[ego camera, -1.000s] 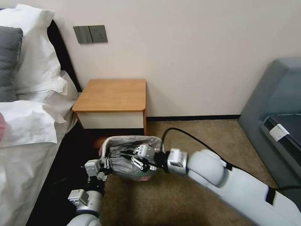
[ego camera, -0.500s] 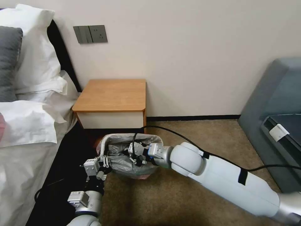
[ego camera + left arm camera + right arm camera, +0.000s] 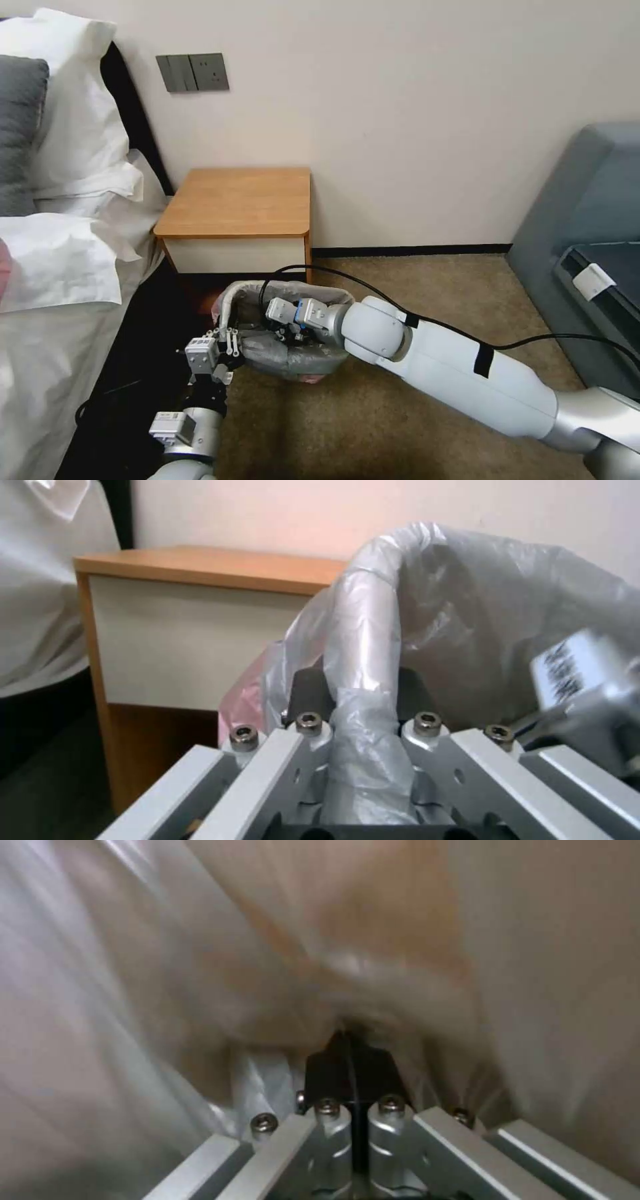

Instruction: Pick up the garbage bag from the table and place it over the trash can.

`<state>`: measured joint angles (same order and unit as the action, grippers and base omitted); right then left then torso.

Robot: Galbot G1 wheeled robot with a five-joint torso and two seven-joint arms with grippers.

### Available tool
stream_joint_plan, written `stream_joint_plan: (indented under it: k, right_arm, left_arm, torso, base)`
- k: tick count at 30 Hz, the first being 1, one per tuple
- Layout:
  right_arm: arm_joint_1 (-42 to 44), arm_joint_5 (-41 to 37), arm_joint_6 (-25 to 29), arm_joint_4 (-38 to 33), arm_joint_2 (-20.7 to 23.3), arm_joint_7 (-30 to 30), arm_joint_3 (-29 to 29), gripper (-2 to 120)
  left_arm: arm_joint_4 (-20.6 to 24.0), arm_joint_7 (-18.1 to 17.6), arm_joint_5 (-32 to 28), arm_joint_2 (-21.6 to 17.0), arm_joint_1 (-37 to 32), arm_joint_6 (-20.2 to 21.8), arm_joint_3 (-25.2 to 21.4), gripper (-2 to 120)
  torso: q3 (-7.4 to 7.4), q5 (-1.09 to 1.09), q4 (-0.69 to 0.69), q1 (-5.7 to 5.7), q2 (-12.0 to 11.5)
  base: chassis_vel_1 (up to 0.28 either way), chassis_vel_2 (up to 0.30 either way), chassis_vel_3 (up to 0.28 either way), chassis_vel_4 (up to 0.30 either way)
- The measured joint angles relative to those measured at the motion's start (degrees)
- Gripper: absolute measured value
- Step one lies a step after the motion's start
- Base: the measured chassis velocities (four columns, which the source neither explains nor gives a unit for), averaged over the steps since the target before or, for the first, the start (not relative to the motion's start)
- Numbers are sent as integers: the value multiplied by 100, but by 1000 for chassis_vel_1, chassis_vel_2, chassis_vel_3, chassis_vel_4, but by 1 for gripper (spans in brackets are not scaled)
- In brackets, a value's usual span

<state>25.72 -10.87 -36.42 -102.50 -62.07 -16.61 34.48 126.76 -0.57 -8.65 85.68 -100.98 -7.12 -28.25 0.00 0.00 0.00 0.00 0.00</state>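
Garbage bag (image 3: pixel 293 357) draped over trash can (image 3: pixel 230 307), on the carpet before the table (image 3: pixel 240 203). Left gripper (image 3: pixel 227 340) pinching the covered rim at the can's left edge. Right gripper (image 3: pixel 352 1075) pressed together (deep inside the bag), film ahead and all round, nearer the can's left side.

Brown carpet floor (image 3: pixel 413 293) carrying the trash can (image 3: pixel 303 363), lined with the garbage bag (image 3: pixel 280 353); can standing directly around the right jaws, its near-left rim corner between the left jaws; wooden table (image 3: pixel 240 203) resting on the same carpet just beyond both sets of jaws, against the wall; top bare; bed (image 3: pixel 47 320) standing left of the left jaws; grey sofa (image 3: pixel 587 220) well right of the right jaws.
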Motion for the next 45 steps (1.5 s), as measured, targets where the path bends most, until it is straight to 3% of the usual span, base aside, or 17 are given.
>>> stream_joint_plan:
  k: [13, 19, 24, 27, 30, 32, 34, 36, 37, 39, 40, 41, 45]
  right_arm:
    - [54, 665, -269, 243, -97, 3, 156, 0]
    - [82, 615, -263, -61, -35, 26, 36, 0]
    - [112, -274, -264, -780, 226, 360, -91, 0]
    - [197, -1219, -254, -1135, 315, 785, -222, 0]
    - [271, -1713, -207, -1316, 345, 1069, -355, 0]
    - [523, -2268, -84, -1624, 388, 1436, -782, 0]
    - [622, -2358, 2, -1713, 407, 1521, -927, 0]
    - [1352, -2422, 657, -2135, 567, 1788, -1556, 0]
    - [1352, -2422, 657, -2135, 567, 1788, -1556, 0]
    - [2093, -2054, 1043, -2364, 670, 1913, -1993, 0]
    - [2779, -1641, 1353, -2508, 687, 1971, -2379, 7]
    - [2779, -1641, 1353, -2508, 687, 1971, -2379, 7]
    - [4905, -38, 2515, -2710, 337, 2311, -3638, 25]
  left_arm:
    - [98, -57, -26, 20, -7, 69, 33, 9]
    - [23, -136, -254, 21, 7, 209, -60, 9]
    - [-62, -238, -970, 28, 72, 480, -347, 9]
    - [-112, -292, -1357, 23, 124, 661, -509, 9]
    - [-208, -298, -1431, 22, 171, 705, -572, 9]
    - [-401, -356, -1605, 15, 238, 850, -596, 9]
    - [-467, -384, -1654, 12, 255, 897, -585, 9]
    - [-625, -446, -1725, 2, 271, 1074, -449, 9]
    - [-625, -446, -1725, 2, 271, 1074, -449, 9]
    - [-674, -510, -1731, -7, 236, 1210, -294, 9]
    - [-709, -569, -1702, -11, 197, 1282, -137, 9]
    - [-709, -569, -1702, -11, 197, 1282, -137, 9]
    - [-749, -890, -1577, -16, 98, 1437, 272, 9]
  torso:
    - [0, 0, 0, 0, 0]
    - [0, 0, 0, 0, 0]
    - [0, 0, 0, 0, 0]
    - [0, 0, 0, 0, 0]
    - [0, 0, 0, -1, 0]
    - [0, 0, 2, -1, 0]
    - [0, 0, 2, -1, 0]
    - [-1, 0, 1, -1, 0]
    - [-1, 0, 1, -1, 0]
    - [-1, 1, 1, -1, 0]
    - [-1, 1, 0, -1, 0]
    - [-1, 1, 0, -1, 0]
    - [-1, 2, -2, 0, 0]
  base:
    - [0, 0, 0, 0]
    - [0, 0, 0, 0]
    - [0, 0, 0, 0]
    - [0, 0, 0, 0]
    - [0, 0, 0, 0]
    - [0, 0, 0, 0]
    - [0, 0, 0, 0]
    - [0, 0, 0, 0]
    - [0, 0, 0, 0]
    - [0, 0, 0, 0]
    - [0, 0, 0, 0]
    - [0, 0, 0, 0]
    - [0, 0, 0, 0]
